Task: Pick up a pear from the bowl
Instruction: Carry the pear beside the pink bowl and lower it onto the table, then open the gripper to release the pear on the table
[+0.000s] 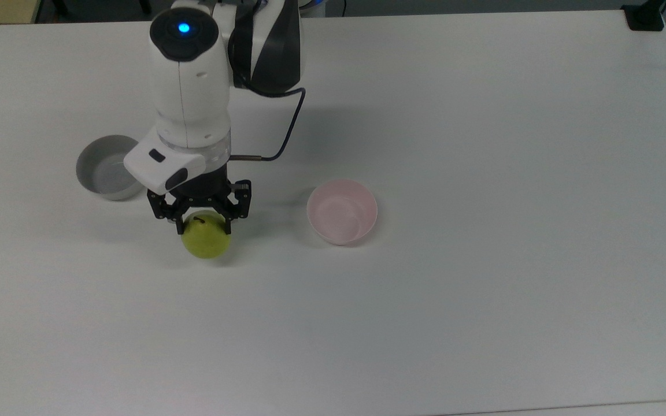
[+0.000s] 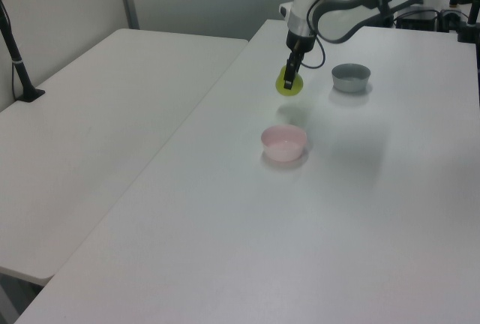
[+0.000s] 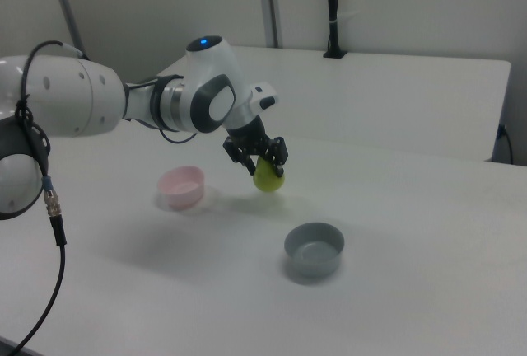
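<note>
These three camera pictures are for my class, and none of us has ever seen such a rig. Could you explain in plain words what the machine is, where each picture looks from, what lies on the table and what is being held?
The white machine is a robot arm; its gripper is the black jaws at its tip. The top view looks down on a white table; the left view and right view see the same table from opposite sides. Two small bowls stand on it, both empty: a pale pink bowl and a grey bowl. The jaws are closed on a yellow-green pear, gripping its top. In the top view the pear hangs between the two bowls, nearer the grey one; the right view suggests it is off the table.
</note>
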Available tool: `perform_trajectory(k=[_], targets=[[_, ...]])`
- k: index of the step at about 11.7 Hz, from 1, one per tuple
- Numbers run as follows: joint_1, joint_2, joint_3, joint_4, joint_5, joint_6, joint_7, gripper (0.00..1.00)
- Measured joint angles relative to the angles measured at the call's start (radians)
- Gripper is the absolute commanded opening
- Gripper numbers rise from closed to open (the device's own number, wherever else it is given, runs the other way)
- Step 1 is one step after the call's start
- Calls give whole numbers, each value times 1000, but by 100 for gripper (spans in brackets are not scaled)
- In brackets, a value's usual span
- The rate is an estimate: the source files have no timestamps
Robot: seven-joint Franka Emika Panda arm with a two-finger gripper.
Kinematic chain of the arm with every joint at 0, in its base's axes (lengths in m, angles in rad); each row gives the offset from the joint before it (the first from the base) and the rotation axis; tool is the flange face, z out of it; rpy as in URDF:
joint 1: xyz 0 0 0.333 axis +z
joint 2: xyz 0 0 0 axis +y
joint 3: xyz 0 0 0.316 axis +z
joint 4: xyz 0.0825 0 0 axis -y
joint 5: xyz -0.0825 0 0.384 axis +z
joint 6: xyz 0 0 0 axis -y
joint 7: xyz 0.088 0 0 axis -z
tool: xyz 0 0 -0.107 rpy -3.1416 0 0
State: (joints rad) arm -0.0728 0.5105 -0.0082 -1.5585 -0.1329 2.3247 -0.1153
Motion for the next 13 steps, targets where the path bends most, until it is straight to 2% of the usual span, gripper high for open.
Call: perform_trajectory(k=[5, 7, 8, 10, 11, 13], targets=[[-8, 55, -2, 1, -1, 36, 0, 50], [-12, 66, -2, 1, -11, 64, 0, 85], [-12, 68, -2, 2, -12, 66, 0, 91], [-13, 69, -2, 2, -13, 66, 0, 92], [-13, 69, -2, 2, -13, 67, 0, 97], [-13, 69, -2, 4, -13, 67, 0, 98]])
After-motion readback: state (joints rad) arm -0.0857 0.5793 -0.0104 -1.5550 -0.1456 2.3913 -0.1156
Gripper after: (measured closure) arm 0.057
